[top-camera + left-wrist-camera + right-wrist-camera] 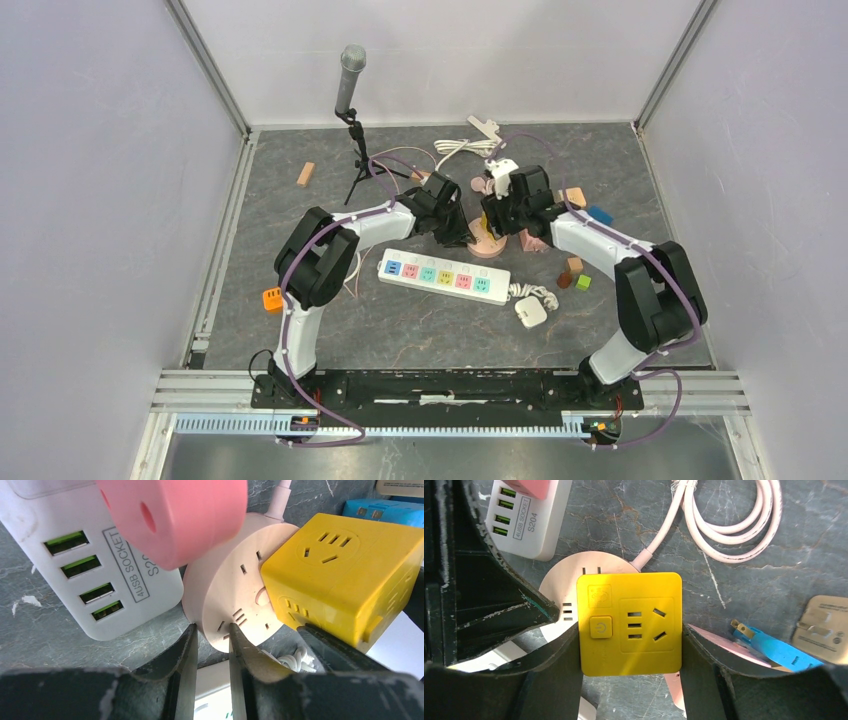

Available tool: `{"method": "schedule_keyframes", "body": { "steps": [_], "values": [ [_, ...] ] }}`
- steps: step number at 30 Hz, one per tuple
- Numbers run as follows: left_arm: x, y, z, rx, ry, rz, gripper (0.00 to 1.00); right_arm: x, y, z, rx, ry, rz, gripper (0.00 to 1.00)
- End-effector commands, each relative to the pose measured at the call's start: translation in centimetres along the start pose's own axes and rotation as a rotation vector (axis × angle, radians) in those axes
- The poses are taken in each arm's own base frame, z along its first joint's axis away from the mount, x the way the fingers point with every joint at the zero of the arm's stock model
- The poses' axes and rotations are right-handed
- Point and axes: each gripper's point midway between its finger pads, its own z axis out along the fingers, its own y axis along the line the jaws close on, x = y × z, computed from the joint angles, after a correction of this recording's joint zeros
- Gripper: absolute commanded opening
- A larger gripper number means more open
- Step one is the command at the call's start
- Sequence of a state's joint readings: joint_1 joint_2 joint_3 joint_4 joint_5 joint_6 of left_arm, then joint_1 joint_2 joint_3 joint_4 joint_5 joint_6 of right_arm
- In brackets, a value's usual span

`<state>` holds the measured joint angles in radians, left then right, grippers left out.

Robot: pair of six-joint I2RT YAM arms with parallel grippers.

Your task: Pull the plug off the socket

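Note:
The plug is a yellow cube adapter [634, 595] [345, 575] sitting against the face of the round pink socket [235, 585] [559, 577] [487, 243]. Its pins are hidden, so I cannot tell how deep it sits. My right gripper [629, 630] [497, 222] is shut on the cube, with a finger pressed flat on each side. My left gripper [212, 630] [462, 236] is still part open at the near rim of the pink socket. The socket's pale pink cable [734, 525] runs off in loops behind it.
A white 4-USB socket block [100, 565] lies just left of the pink socket, with a pink piece [175, 515] on top. A long white power strip [444, 275] lies nearer the bases. A blue plug [769, 645], a beige adapter [824, 627] and a microphone stand [350, 80] are nearby.

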<state>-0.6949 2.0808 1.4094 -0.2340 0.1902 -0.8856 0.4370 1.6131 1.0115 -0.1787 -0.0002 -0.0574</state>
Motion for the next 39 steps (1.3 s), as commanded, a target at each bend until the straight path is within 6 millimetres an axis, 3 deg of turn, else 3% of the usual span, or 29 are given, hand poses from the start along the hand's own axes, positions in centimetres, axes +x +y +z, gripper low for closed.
{"method": "schedule_keyframes", "body": {
  "steps": [1, 4, 9, 13, 19, 23, 27, 30, 34, 39],
  "values": [
    [5.3, 9.2, 2.7, -0.296, 0.133, -0.010, 0.33, -8.3, 2.6, -3.3, -0.261, -0.291, 0.152, 0.00],
    [5.3, 9.2, 2.7, -0.297, 0.132, -0.006, 0.33, -7.9, 3.3, -2.8, -0.257, -0.273, 0.138, 0.00],
    [5.2, 9.3, 2.7, -0.297, 0.133, -0.005, 0.33, -6.2, 4.2, -1.8, -0.117, -0.170, -0.037, 0.00],
    [5.3, 9.4, 2.7, -0.303, 0.135, -0.003, 0.32, -7.0, 3.0, -2.6, -0.082, -0.193, -0.045, 0.00],
    [5.4, 9.9, 2.7, -0.320, 0.142, -0.001, 0.31, -9.7, 1.3, -4.3, -0.265, -0.318, 0.191, 0.00],
    [5.3, 9.9, 2.7, -0.318, 0.140, -0.001, 0.31, -9.4, 1.6, -3.8, -0.286, -0.298, 0.232, 0.00],
    [5.1, 9.7, 2.6, -0.315, 0.135, -0.001, 0.31, -8.5, 2.3, -3.5, -0.131, -0.228, 0.071, 0.00],
    [4.7, 9.4, 2.4, -0.306, 0.128, -0.002, 0.30, -8.3, 2.0, -3.7, -0.098, -0.221, 0.061, 0.00],
    [3.4, 7.2, 1.5, -0.241, 0.088, 0.028, 0.33, -8.8, 0.3, -5.0, -0.017, -0.232, 0.075, 0.00],
    [0.2, 2.0, -1.3, -0.074, -0.010, 0.135, 0.46, -8.4, -1.9, -6.9, 0.090, -0.240, 0.135, 0.00]
  ]
}}
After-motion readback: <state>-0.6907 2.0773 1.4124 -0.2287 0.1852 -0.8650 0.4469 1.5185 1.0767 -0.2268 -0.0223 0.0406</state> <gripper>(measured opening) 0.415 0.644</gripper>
